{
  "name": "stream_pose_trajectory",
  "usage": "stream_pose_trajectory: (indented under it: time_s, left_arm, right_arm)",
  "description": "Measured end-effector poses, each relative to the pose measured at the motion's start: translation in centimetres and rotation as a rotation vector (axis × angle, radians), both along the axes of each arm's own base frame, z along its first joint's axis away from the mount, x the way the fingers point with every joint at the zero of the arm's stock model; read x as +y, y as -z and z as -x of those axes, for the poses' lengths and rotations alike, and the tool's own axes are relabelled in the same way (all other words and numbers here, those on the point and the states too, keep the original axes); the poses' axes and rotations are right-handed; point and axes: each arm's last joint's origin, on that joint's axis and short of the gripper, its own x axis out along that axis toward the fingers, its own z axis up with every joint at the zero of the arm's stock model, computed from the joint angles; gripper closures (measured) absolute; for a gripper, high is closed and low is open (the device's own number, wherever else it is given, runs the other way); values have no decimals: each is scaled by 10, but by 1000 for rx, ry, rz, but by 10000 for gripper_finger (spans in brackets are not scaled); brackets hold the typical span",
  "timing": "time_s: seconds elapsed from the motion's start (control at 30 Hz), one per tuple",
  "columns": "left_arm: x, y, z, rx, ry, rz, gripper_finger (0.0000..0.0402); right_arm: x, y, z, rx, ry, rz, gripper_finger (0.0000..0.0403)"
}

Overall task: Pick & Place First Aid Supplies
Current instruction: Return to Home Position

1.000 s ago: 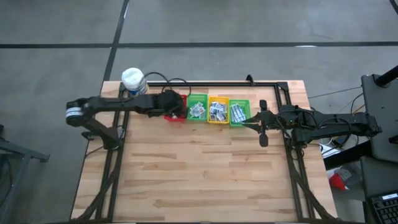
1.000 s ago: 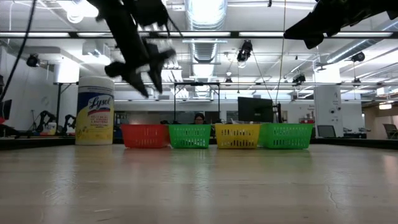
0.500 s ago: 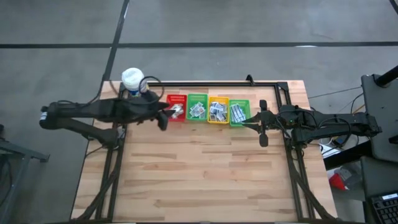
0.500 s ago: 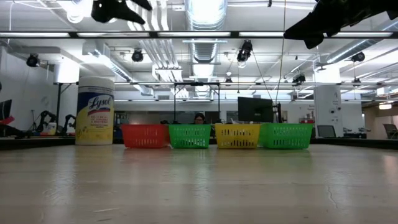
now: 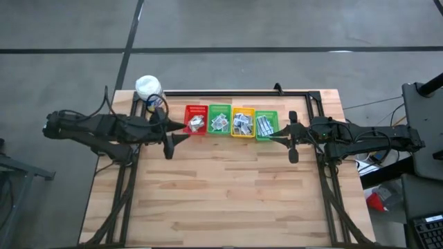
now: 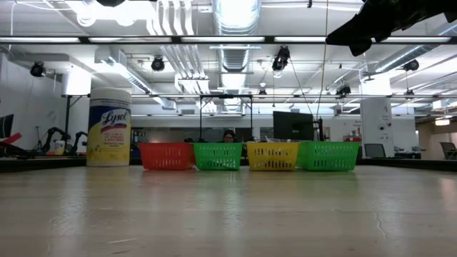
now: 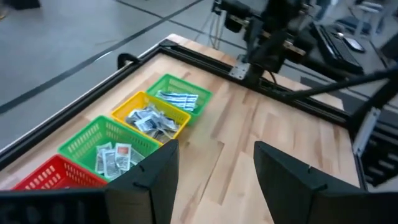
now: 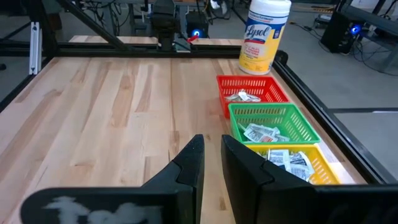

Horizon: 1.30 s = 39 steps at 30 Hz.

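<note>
The first aid packets, small and white with grey-blue or green print, lie in four baskets in a row at the table's far edge: red basket [image 5: 195,121], green basket [image 5: 220,120], yellow basket [image 5: 242,122] and a second green basket [image 5: 266,124]. The left wrist view shows the packets in the yellow basket [image 7: 148,119]. The right wrist view shows those in the red basket [image 8: 242,96]. My left gripper [image 5: 176,133] is open and empty, in the air left of the red basket [image 7: 53,177]. My right gripper [image 5: 277,140] is shut and empty, right of the second green basket.
A yellow wipes bottle with a white cap [image 5: 148,88] stands at the far left corner, left of the red basket [image 6: 166,155]. A black frame rail [image 5: 242,93] runs behind the baskets. Bare wooden table [image 5: 221,194] stretches from the baskets to the near edge.
My left gripper has drawn back from above the red basket toward the table's left edge and slightly toward the near edge. It has also risen out of the low view. The red basket, covered by the gripper before, now shows packets inside.
</note>
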Motion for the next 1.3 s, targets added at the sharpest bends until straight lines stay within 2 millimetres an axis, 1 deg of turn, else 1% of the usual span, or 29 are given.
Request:
stream_pose_trajectory:
  time_s: [0.1, 0.2, 0.33, 0.4, 0.53, 0.67, 0.8, 0.93, 1.07, 1.17, 1.27, 1.3]
  left_arm:
    - [-5, 0, 4, -2, 42, -21, 202]
    - [-7, 6, 11, -21, 53, -31, 202]
    - [-6, 18, 23, -141, 26, -34, 202]
    - [-5, 29, 28, -182, 38, -32, 202]
    - [-3, 59, 38, -243, 74, -5, 202]
    - [-1, 88, 48, -300, 80, 19, 202]
    - [2, 113, 57, -334, 80, 25, 202]
    - [5, 132, 67, -417, 69, 22, 202]
    - [7, 149, 74, -498, 65, -14, 202]
    - [8, 163, 79, -527, 58, -4, 202]
    - [9, 181, 80, -511, 59, 6, 202]
    - [9, 183, 81, -519, 58, 8, 202]
  right_arm:
    - [0, 0, 0, -1, 0, -1, 351]
    - [0, -1, 0, -8, 8, -24, 351]
    - [0, -1, 1, -25, 57, -172, 351]
    - [0, -1, 3, -29, 81, -242, 351]
    - [0, 1, 11, -2, 112, -317, 351]
    - [1, -1, 23, -9, 114, -328, 351]
    - [1, -9, 37, -80, 101, -324, 351]
    - [2, -15, 55, -149, 88, -322, 351]
    - [2, -16, 70, -182, 82, -320, 351]
    - [2, -16, 78, -190, 79, -314, 351]
    - [2, -11, 81, -178, 72, -279, 351]
    - [2, -9, 81, -177, 71, -275, 351]
